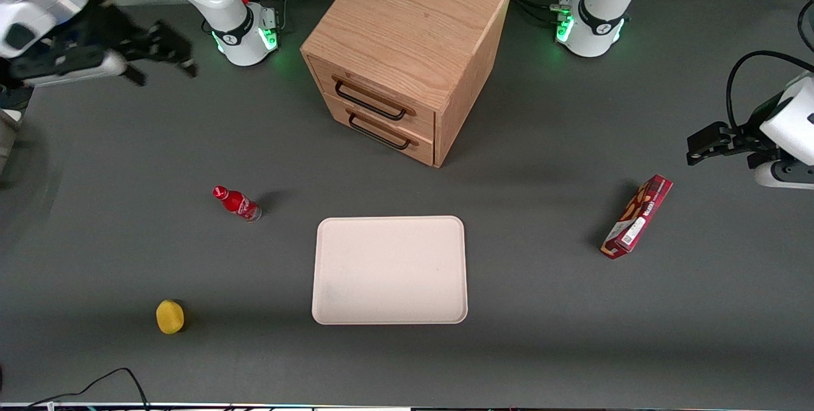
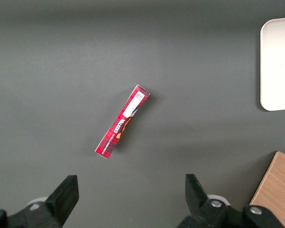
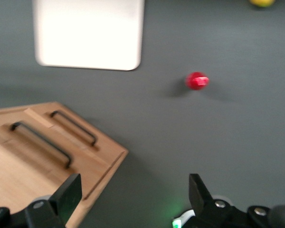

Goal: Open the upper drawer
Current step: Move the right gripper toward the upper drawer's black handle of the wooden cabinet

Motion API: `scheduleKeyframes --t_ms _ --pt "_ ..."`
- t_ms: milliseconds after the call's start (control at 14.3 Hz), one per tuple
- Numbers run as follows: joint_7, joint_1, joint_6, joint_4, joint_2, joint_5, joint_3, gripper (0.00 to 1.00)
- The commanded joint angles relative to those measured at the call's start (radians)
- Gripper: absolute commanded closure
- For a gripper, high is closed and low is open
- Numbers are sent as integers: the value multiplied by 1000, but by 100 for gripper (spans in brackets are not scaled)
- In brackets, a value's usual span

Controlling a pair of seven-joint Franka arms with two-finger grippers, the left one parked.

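Above the table, pincer (image 1: 168, 55) spread; upper drawer (image 1: 372, 100) closed.

The claw (image 1: 166, 49) hangs open above the tabletop (image 1: 540, 309) toward the working arm's end, well apart from the cabinet (image 1: 407, 48), far higher than its upper drawer (image 1: 375, 98), which sits above the lower drawer (image 1: 381, 132). Nearer the camera than the claw stand the bottle (image 1: 237, 203), then the tray (image 1: 390, 270) and ball (image 1: 170, 317); the box (image 1: 637, 216) lies toward the parked arm's end.

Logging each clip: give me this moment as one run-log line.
phase: approach | gripper: open, in the air, toward working arm's end, apart from cabinet | upper drawer: shut, handle untouched
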Motion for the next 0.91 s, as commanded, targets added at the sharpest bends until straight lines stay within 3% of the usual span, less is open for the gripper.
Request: scheduleKeyframes --t_ms 0,209,349,628,837 --pt "-56 1 -27 83 76 84 95 0" --pt "-345 1 -14 91 146 105 180 0" --pt "-556 3 -12 82 203 187 184 0" --pt "-607 3 66 54 293 290 217 0" --pt "-607 3 230 -61 307 293 278 0"
